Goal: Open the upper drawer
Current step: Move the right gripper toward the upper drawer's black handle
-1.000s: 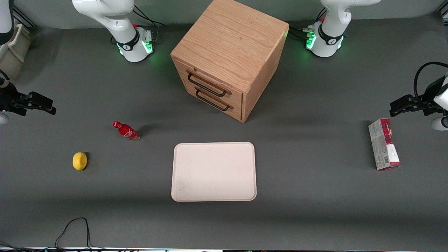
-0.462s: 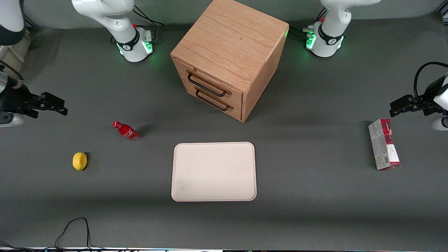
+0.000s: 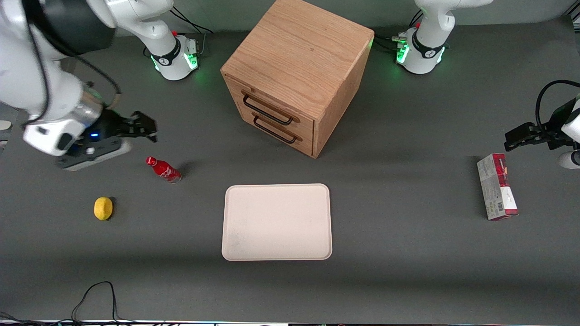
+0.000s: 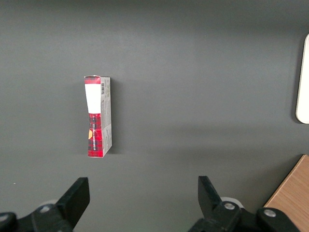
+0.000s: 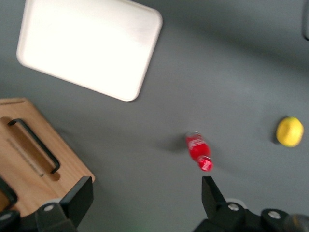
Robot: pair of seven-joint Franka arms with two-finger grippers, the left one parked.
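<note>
The gripper [image 3: 146, 128], jaws apart and empty, has moved in toward the upper drawer [image 3: 267, 108], now at its three o'clock, so the reach has only begun.

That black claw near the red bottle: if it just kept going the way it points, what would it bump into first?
Probably the table. The gripper, fingers open, points almost straight down at bare table, near the red bottle. Its height is hard to judge.

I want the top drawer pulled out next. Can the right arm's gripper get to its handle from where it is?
Probably yes. The gripper, fingers open, hangs above the table near the red bottle. Nothing stands between it and the upper drawer, whose black handle faces that way, uncovered.
</note>
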